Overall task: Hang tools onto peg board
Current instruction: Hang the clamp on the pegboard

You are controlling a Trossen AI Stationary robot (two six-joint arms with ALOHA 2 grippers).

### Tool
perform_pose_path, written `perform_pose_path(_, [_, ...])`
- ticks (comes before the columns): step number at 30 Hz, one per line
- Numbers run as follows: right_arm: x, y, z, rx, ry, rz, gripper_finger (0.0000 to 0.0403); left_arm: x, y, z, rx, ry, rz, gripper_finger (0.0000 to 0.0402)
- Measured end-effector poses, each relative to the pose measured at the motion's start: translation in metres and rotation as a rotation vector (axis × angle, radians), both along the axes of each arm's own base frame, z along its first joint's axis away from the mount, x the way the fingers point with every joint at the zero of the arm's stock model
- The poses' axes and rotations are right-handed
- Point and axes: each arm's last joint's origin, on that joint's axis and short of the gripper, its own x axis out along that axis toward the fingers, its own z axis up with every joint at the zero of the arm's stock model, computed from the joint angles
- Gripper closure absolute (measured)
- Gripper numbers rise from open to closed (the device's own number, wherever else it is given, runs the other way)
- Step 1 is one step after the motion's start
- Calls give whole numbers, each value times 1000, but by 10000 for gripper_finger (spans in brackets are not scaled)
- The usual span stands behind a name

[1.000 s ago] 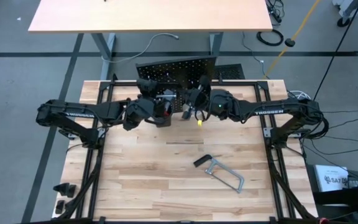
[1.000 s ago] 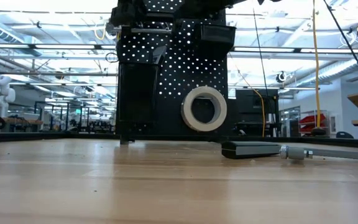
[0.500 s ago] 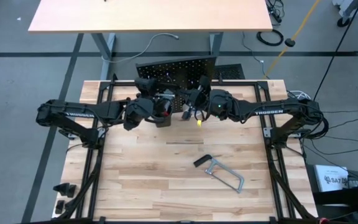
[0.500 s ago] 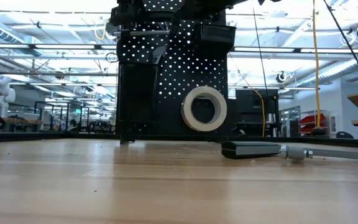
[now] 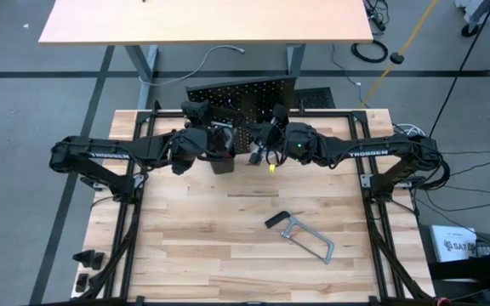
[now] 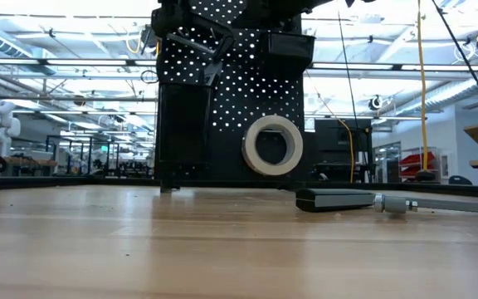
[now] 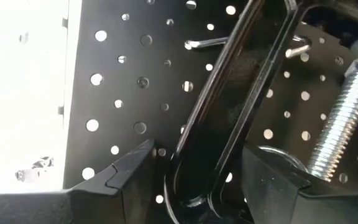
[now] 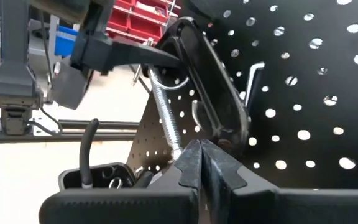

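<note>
The black peg board (image 6: 239, 100) stands upright at the table's far edge. A black C-clamp (image 7: 229, 106) with a silver screw (image 7: 347, 118) hangs on a silver hook (image 7: 199, 43) near the board's top left. My left gripper (image 7: 199, 149) is open, with a finger on each side of the clamp's frame. My right gripper (image 8: 201, 149) is shut, and its tips are close beside the clamp's lower end (image 8: 229, 134). A white tape roll (image 6: 272, 144) hangs lower on the board. A grey hacksaw lies flat on the table. My left gripper's fingers (image 7: 132, 171) stand apart on either side of the C-clamp's frame, and I cannot tell whether either one touches it. My right gripper's shut fingertips (image 8: 191, 158) come level at the frame's lower end, beside the screw (image 8: 166, 118); whether they touch it I cannot tell.
A black bin (image 6: 290, 43) sits on the board's upper right. Another bin (image 8: 104, 177), holding tool handles, shows below the clamp. Both arms (image 5: 100, 155) (image 5: 373, 153) reach in level from the table's sides. The tan tabletop (image 5: 211, 246) stretches in front of the board.
My left gripper has turned a little at the top left of the board without changing place. In the low view, a silver part of the clamp that lay level there now slants. My right gripper has kept still.
</note>
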Motion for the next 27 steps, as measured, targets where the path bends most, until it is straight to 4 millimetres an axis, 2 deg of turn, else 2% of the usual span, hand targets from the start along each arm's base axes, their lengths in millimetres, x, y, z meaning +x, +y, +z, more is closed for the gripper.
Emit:
perform_pose_path(13, [0, 1, -1, 1, 10, 4, 403, 0, 0, 0, -3, -6, -2, 184])
perform_pose_path(27, [0, 2, -5, 5, 54, 2, 403, -2, -2, -4, -72, -141, 15, 185])
